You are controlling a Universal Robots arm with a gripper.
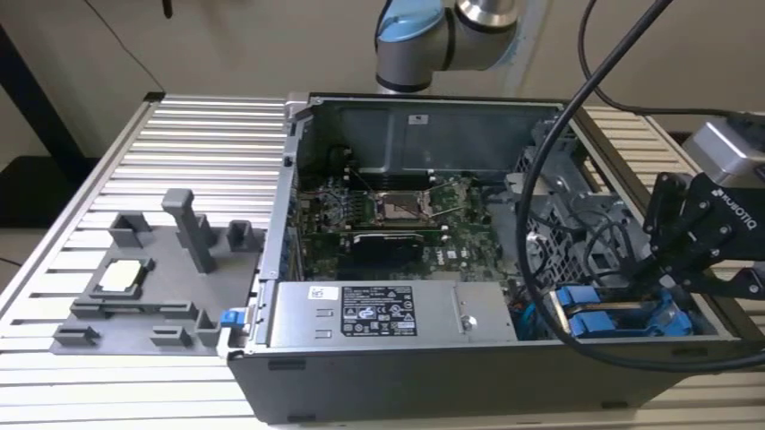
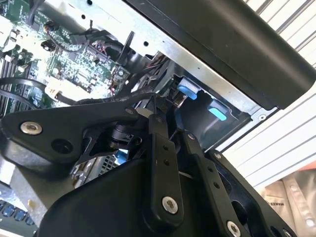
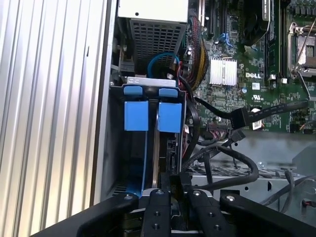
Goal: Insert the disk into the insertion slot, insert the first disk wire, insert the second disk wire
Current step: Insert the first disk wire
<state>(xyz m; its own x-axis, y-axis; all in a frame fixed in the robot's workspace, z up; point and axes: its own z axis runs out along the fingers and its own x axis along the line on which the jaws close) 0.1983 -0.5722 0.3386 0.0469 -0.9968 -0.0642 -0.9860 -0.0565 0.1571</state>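
Two blue-fronted carriers stand side by side in the drive cage. I take the disk for the one in line with my gripper; it sits in the insertion slot, next to the other carrier. My gripper hangs over the far end of that bay from the blue fronts. Its fingers are drawn close together, and a small dark part between the tips cannot be made out. In the exterior view the gripper is low inside the case over the blue carriers. A black wire with a connector lies loose over the motherboard.
The open computer case lies on a slatted metal table. The silver labelled power-supply box is at its front. Black cables loop beside the bay. A grey fixture plate stands at the exterior view's left.
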